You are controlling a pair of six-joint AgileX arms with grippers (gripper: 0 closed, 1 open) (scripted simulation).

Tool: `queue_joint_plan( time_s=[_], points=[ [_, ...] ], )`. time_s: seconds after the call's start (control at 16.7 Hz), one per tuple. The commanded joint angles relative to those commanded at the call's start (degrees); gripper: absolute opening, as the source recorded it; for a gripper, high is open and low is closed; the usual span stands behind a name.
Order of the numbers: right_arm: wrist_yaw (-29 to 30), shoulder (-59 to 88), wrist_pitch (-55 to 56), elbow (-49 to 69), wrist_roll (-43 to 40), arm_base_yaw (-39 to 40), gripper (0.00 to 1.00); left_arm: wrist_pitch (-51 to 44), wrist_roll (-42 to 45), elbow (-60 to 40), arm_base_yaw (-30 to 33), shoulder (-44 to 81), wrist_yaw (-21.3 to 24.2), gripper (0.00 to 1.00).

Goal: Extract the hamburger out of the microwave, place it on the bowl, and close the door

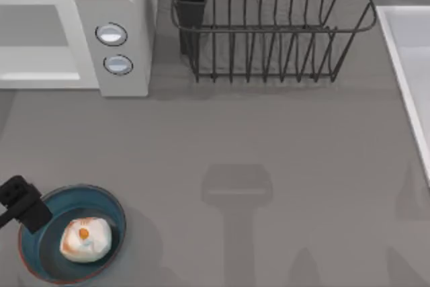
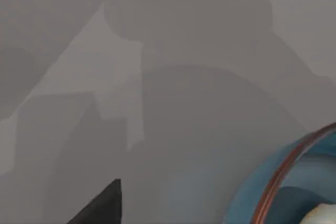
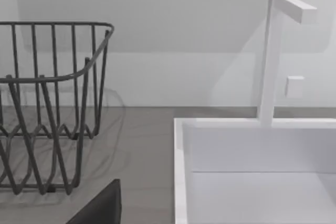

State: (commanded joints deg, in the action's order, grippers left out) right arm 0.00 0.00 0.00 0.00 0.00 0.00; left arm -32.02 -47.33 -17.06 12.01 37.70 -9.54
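Hamburger (image 1: 85,240) in bowl (image 1: 107,201), near left table corner. Left gripper (image 1: 23,201) at bowl's left rim; fingers: cannot tell. Microwave (image 1: 124,5) far left, door (image 1: 40,38) looks shut. Risk: lifting arm clips rim, tips bowl, spills hamburger.

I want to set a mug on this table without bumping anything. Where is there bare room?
The widest free patch is the grey tabletop between the microwave, the dish rack, the sink and the bowl. It is crowded at the near left corner: the bowl holds the hamburger, and the left gripper sits at its rim.
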Motion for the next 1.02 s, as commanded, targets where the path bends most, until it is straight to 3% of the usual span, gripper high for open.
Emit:
queue_joint_plan(
  time_s=[0.24,0.48,0.66,1.02],
  points=[
    [0.0,0.0,0.0,0.0,0.0,0.0,1.0,15.4,25.0,9.2,-6.1,-19.3,5.2,1.0],
    [0.0,0.0,0.0,0.0,0.0,0.0,1.0,26.8,40.9,14.9,-10.3,-32.3,8.3,1.0],
    [0.0,0.0,0.0,0.0,0.0,0.0,1.0,31.4,46.6,16.8,-11.8,-37.1,9.4,1.0],
    [0.0,0.0,0.0,0.0,0.0,0.0,1.0,32.0,47.3,17.1,-12.0,-37.7,9.5,1.0]
  ],
)
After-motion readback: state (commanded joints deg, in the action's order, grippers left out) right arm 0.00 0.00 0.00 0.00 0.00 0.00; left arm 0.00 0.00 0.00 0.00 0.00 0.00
